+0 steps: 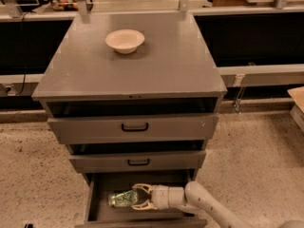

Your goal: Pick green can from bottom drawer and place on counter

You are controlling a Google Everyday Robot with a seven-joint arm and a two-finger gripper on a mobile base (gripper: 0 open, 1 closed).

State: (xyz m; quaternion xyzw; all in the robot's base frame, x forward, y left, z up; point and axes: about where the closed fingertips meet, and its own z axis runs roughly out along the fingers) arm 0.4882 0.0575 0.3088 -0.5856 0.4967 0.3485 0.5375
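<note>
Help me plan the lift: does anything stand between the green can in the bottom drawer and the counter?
Yes. The tool is at the green can in the bottom drawer; two partly open drawers and the counter edge jut above, so it likely must come forward first. A bowl sits further back.
</note>
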